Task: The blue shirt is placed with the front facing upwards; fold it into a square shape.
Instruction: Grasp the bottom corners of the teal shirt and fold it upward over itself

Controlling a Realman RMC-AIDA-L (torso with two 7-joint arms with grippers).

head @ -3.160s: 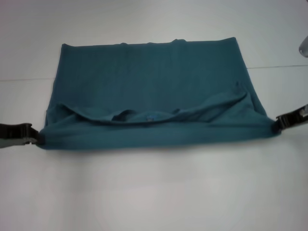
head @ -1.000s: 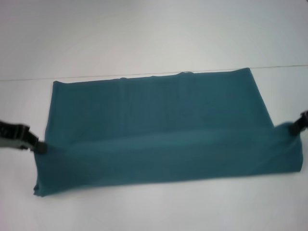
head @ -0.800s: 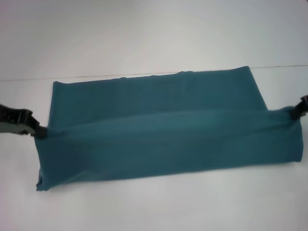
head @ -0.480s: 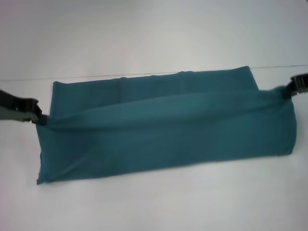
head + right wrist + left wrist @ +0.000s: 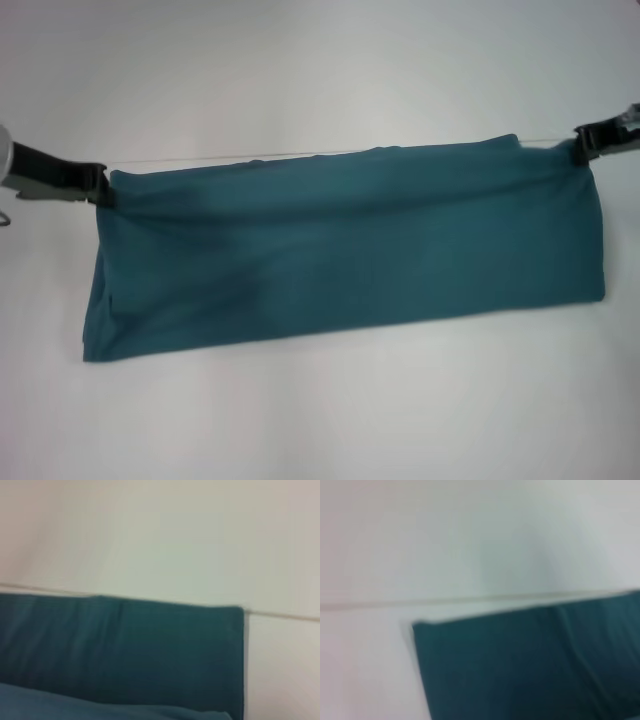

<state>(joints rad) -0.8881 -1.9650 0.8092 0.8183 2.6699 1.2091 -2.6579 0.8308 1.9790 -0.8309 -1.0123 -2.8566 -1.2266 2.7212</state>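
The left gripper [image 5: 100,183] had its fingers clenched on the far left corner of the blue shirt [image 5: 350,255], and the right gripper [image 5: 580,145] pinched the far right corner in the same way. Both sat out past the cloth's ends, level with its far edge, and the fabric between them was drawn taut.

The step in hand looked to be laying a lifted layer over toward the far edge. To do it well, the two corners would need to come down together onto the far corners of the layer beneath, with the line between them kept tight so no slack bunched in the middle. Letting go should wait until the cloth rested flat on the worktop [image 5: 320,420]; a one-sided release would probably skew the fold.

The shirt lay across the middle of the worktop as a long, narrow teal band. Its far edge ran almost along a thin seam line in the surface. The near edge slanted, hanging closer to the robot at the left end than at the right. No print, collar or sleeve showed. The wrist views showed only square teal corners lying flat.
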